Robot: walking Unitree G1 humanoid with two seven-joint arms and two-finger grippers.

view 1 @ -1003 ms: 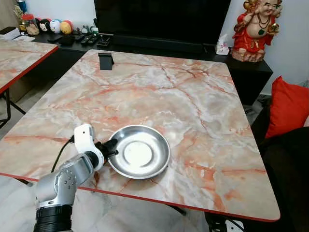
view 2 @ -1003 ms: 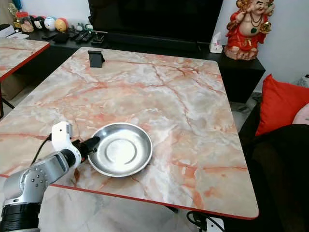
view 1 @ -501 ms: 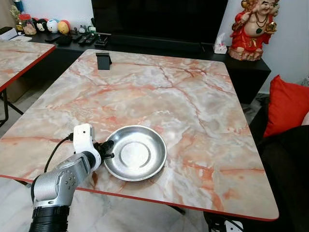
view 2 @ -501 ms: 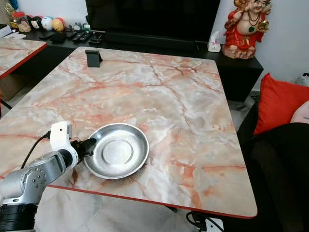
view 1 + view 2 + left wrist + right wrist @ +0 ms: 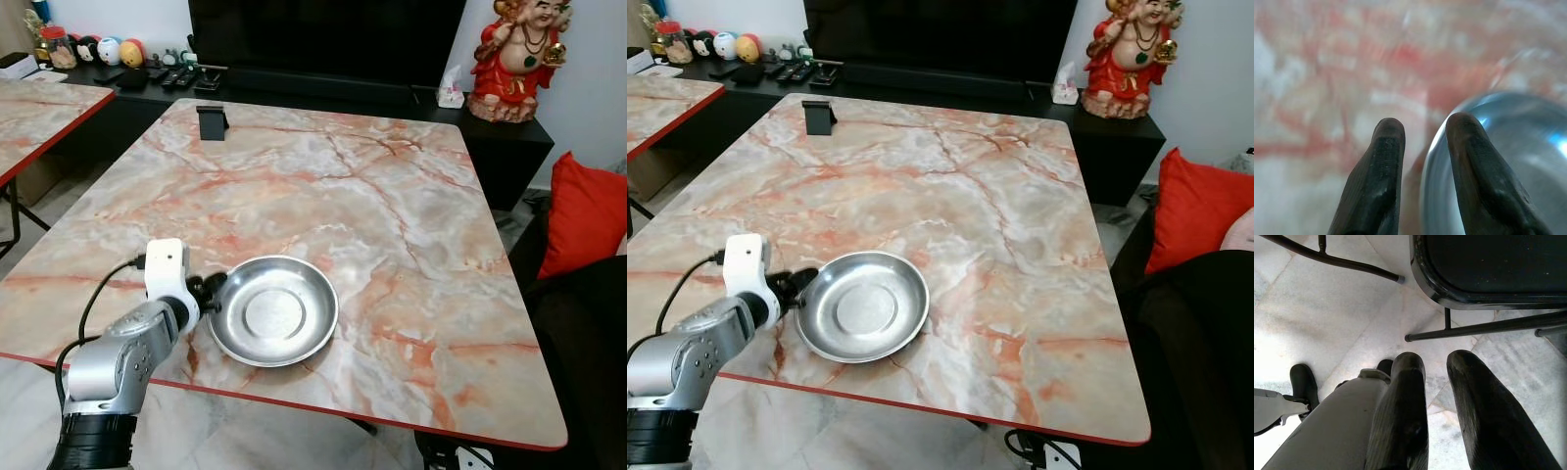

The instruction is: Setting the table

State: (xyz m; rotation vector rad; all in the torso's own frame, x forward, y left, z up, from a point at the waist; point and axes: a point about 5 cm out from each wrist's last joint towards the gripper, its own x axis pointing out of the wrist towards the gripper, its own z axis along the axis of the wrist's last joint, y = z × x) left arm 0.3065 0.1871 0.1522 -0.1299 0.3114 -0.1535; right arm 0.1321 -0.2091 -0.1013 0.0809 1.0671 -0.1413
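Marble table, red-edged, w/ steel bowl near front-left edge. Left gripper at bowl's left rim, fingers parted, one either side of rim, not clamped. Right gripper idle over floor, fingers apart. Step prob: placing/releasing bowl. Next: ease back clear w/o nudging rim, then fetch more tableware.

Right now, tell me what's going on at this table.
The robot's left pincer is at the near-left rim of a shiny metal plate, which lies flat near the front edge of the marble table. In the left wrist view its two black fingers are slightly parted, one on each side of the rim. The right pincer hangs idle over the floor. A small black stand sits at the far side.
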